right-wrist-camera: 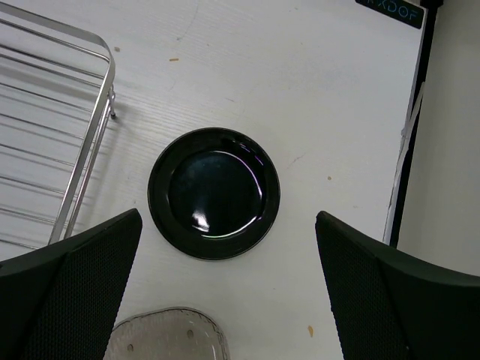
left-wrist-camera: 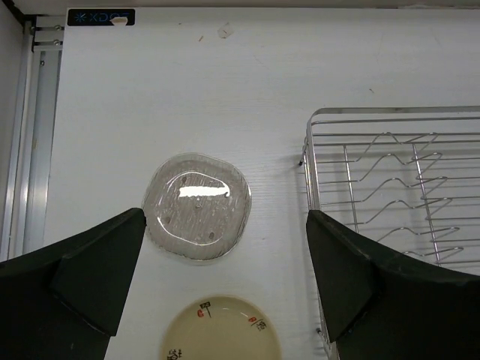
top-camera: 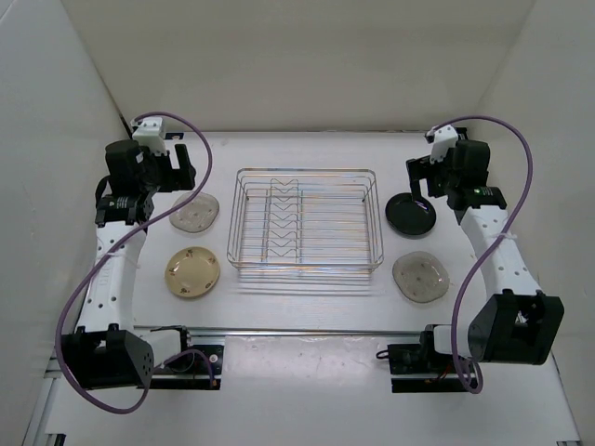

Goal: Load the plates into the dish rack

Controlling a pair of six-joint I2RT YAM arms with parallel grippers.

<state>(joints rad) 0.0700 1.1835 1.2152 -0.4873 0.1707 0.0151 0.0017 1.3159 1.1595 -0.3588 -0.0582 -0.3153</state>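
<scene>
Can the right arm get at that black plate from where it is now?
Probably yes: the right hand hangs open right above the black plate, nothing lies between them, and the dish rack stands clear beside it.

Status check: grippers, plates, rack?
Left gripper open over translucent plate; right gripper open over black plate. Cream plate, second translucent plate untouched. Rack empty, nothing blocking.

A lab bench [top-camera: 307, 311] boxed by white walls [top-camera: 307, 65].

Flat around the wire dish rack [top-camera: 307, 171]: black plate [top-camera: 411, 215] at 3 o'clock, greyish plate [top-camera: 420, 277] at 4, cream plate [top-camera: 192, 271] at 8, second greyish plate [top-camera: 195, 212] at 9.
</scene>
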